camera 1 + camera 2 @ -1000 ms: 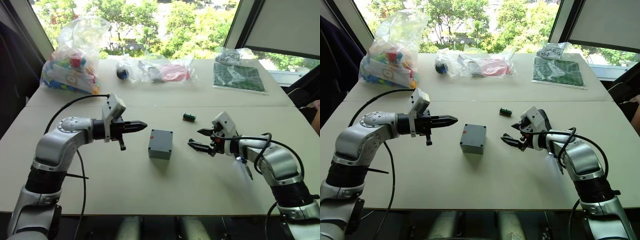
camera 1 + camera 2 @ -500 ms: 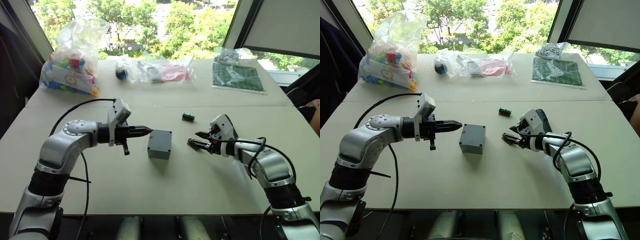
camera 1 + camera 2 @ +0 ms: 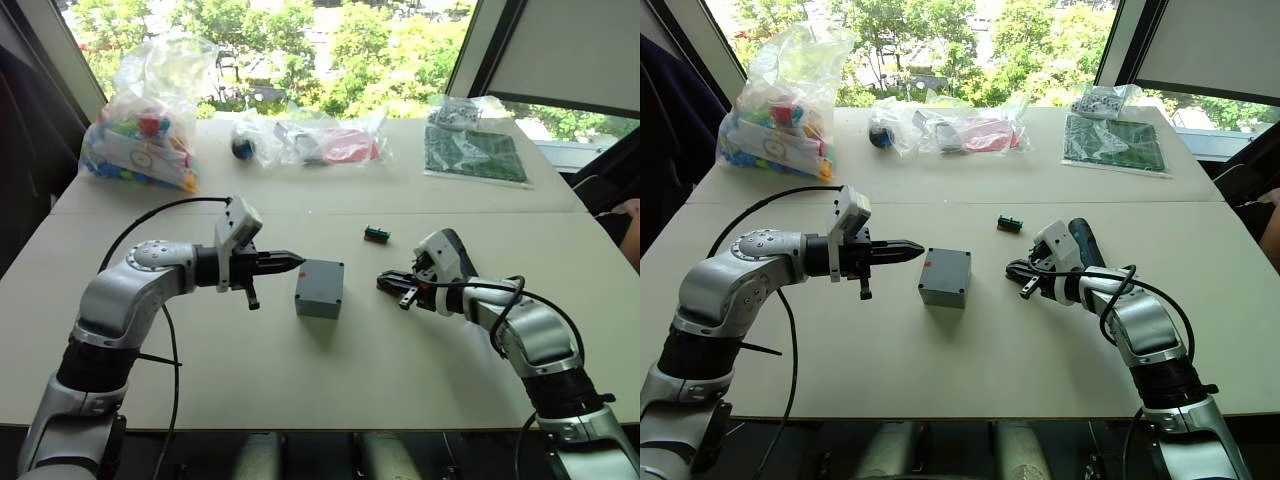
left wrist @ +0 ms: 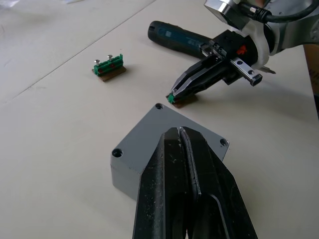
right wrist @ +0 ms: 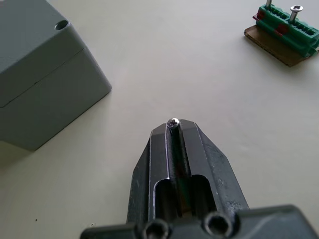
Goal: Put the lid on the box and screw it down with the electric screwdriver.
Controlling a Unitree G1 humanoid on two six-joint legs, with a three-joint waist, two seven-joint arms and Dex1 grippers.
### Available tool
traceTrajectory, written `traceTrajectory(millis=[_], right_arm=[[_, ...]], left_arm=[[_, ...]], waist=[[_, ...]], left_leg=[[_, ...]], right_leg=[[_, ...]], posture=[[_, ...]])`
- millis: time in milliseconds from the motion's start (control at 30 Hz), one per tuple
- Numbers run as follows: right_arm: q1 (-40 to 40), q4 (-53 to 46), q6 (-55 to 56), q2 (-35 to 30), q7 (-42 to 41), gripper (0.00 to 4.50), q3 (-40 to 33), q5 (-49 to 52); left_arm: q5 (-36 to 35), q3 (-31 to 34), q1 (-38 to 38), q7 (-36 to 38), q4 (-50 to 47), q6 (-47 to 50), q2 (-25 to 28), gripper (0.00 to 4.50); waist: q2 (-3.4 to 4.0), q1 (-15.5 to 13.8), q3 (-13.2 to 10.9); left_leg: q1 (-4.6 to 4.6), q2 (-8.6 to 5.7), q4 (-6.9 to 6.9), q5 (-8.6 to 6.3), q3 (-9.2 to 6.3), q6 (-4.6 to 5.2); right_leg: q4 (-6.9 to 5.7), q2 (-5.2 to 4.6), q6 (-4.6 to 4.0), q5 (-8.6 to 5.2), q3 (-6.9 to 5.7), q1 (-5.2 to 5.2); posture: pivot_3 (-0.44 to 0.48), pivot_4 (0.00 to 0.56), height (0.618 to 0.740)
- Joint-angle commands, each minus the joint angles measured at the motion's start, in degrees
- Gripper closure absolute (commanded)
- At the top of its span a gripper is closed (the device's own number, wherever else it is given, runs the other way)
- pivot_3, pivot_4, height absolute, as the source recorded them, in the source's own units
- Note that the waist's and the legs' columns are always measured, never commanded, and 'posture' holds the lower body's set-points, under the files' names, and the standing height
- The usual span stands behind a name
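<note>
the box (image 3: 320, 288), lid (image 4: 169, 134) fitted, is stood mid-worktop (image 3: 330, 390) between the clenched left hand (image 3: 290, 262), tips just beside it, and the right hand (image 5: 173, 125) clenched on a small screw (image 5: 173, 121), with the electric screwdriver (image 4: 177, 37) laid behind.

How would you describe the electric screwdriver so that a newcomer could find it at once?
Start at the pale table and go to the right gripper, to the right of the grey box. The electric screwdriver lies just behind that gripper. It is a long dark blue-black cylinder, unlike the small green block nearby.
</note>
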State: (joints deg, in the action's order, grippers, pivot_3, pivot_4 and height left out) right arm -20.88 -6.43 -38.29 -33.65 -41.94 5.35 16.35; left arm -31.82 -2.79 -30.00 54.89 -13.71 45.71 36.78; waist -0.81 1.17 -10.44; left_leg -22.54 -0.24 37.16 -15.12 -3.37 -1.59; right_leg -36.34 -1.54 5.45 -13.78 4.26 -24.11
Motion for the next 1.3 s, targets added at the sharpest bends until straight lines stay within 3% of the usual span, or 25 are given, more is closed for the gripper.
traceTrajectory(millis=[33,367,533,867,1300], right_arm=[[-0.04,-2.70,0.38,-0.29,-0.11,4.37,-1.35,0.59],[-2.73,-6.51,-3.40,-1.01,0.56,4.37,-5.12,3.43],[-4.50,-8.26,-4.85,0.48,1.15,4.37,-4.26,4.50],[-7.56,-11.75,-9.09,5.71,1.48,4.37,-0.93,8.42],[-8.15,-9.30,-6.99,6.64,1.37,4.37,1.40,7.04]], left_arm=[[-0.49,0.66,0.05,-0.10,-0.84,-0.82,0.07,4.50],[-0.68,0.98,0.24,-0.20,0.05,-0.87,-0.18,4.50],[-0.79,1.18,0.14,-0.15,0.35,-0.79,-0.23,4.50],[-0.98,3.91,2.78,1.41,0.71,-0.89,4.66,4.50],[-2.26,3.56,4.26,-1.02,-2.32,0.50,3.82,4.50]], waist=[[0.00,0.01,0.00],[0.00,0.04,0.00],[0.00,0.01,0.00],[0.00,0.87,0.00],[0.00,1.37,0.00]], left_leg=[[0.00,0.00,0.00,0.00,0.00,0.00],[0.00,0.00,0.00,0.00,0.00,0.00],[0.00,0.00,0.00,0.00,0.00,0.00],[0.01,0.01,-0.01,0.00,-0.03,0.00],[0.01,0.01,-0.01,0.00,-0.04,0.00]], right_leg=[[0.00,0.00,0.00,0.00,0.00,0.00],[0.00,0.00,0.00,0.00,0.00,0.00],[0.00,0.00,0.00,0.00,0.00,0.00],[-0.05,-0.01,0.00,0.00,-0.01,-0.01],[-0.05,-0.03,0.00,0.00,-0.01,-0.01]], posture=[[0.000,0.150,0.740],[0.000,0.150,0.740],[0.000,0.150,0.740],[0.000,0.150,0.740],[0.000,0.150,0.740]])
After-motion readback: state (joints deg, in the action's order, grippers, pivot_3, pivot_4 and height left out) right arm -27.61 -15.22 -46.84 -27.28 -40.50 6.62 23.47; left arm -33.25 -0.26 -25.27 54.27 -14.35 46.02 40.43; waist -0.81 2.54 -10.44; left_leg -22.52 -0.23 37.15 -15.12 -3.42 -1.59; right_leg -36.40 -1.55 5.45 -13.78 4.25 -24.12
